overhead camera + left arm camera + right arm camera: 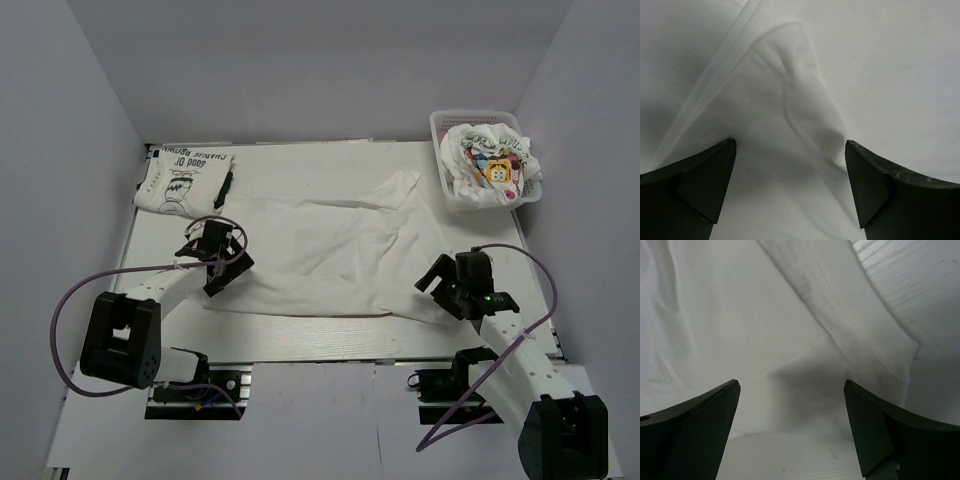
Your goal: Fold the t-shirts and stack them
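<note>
A white t-shirt [330, 250] lies spread out, plain side up, across the middle of the table. A folded t-shirt [185, 178] with green-black lettering rests at the back left. A third, crumpled one with a yellow cartoon print [490, 165] sits in the basket. My left gripper [228, 262] hovers open over the spread shirt's left edge; in the left wrist view its jaws [790, 185] straddle a fold of white cloth [800, 100]. My right gripper [440, 290] stands open over the shirt's near right corner, with the hem [850, 315] and bare table [790, 455] between its fingers.
A white mesh basket [444, 150] stands at the back right corner. The table's white surface [330, 345] shows along the near edge in front of the shirt. Grey walls close in on the left, back and right.
</note>
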Available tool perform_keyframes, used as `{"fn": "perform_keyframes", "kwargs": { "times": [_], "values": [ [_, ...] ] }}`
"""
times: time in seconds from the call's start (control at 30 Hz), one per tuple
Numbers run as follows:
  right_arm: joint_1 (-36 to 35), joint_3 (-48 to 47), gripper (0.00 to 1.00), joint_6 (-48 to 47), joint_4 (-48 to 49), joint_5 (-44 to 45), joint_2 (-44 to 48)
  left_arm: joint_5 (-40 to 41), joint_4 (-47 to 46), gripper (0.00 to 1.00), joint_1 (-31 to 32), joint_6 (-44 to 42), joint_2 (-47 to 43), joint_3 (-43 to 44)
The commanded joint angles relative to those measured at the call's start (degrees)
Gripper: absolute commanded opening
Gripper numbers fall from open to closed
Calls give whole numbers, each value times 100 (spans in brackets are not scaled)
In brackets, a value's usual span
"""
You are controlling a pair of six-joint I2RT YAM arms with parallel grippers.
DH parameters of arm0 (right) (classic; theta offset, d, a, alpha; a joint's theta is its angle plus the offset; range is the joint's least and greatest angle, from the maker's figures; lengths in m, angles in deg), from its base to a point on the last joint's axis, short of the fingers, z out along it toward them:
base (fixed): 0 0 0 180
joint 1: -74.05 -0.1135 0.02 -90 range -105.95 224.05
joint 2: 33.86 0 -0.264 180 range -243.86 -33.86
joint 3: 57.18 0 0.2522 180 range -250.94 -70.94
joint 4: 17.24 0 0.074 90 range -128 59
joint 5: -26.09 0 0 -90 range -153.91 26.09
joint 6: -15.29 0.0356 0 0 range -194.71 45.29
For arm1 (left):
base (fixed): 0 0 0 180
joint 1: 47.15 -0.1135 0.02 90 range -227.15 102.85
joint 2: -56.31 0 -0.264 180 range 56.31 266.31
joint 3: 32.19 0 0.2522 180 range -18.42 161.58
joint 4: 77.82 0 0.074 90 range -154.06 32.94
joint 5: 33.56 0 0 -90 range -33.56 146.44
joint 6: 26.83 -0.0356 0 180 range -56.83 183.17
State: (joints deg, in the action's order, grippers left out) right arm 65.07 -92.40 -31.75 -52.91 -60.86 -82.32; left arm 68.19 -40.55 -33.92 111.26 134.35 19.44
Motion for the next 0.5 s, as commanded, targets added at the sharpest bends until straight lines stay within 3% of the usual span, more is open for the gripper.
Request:
{"fn": "perform_keyframes", "kwargs": {
  "times": [0.0,0.27,0.47],
  "values": [
    [18,-297,90,-436,-25,161,233,116,762,100,-5,139,-253,-18],
    [-43,-1528,90,-1369,740,-120,-329,723,-12,100,-75,-159,-220,1099],
    [-201,-2196,90,-1545,1391,82,-1382,1452,312,100,-180,-353,1132,2836]
  ]
}}
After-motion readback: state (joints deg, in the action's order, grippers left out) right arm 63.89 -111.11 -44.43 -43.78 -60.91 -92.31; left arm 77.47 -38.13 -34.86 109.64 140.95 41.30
